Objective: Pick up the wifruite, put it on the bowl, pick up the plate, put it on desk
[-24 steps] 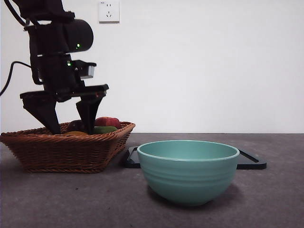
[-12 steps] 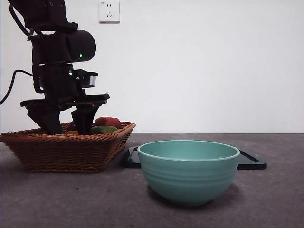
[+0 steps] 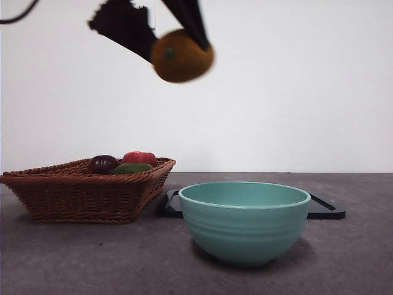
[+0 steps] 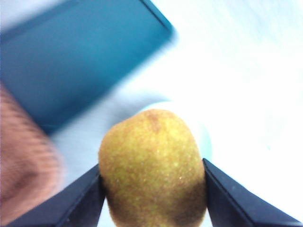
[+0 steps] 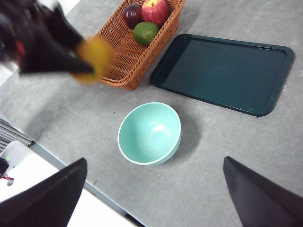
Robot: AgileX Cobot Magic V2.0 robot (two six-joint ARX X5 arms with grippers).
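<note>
My left gripper (image 3: 178,44) is shut on a brown-yellow kiwi-like fruit (image 3: 182,56) and holds it high in the air, above the gap between the basket and the bowl. The fruit fills the left wrist view (image 4: 152,165) between the two jaws, and it shows blurred in the right wrist view (image 5: 95,55). The teal-green bowl (image 3: 244,221) stands empty on the grey desk (image 3: 92,261); it also shows in the right wrist view (image 5: 149,133). My right gripper (image 5: 155,163) is open and empty, high above the desk.
A brown wicker basket (image 3: 80,195) at the left holds a dark purple fruit (image 3: 102,163), a red apple (image 3: 140,158) and a green fruit (image 3: 131,168). A black rectangular tray (image 3: 325,210) lies empty behind the bowl; it also shows in the right wrist view (image 5: 222,71).
My left gripper has closed on the kiwi-like fruit in the basket, lifted it out and carried it up and to the right. The bowl, basket and tray have not moved.
</note>
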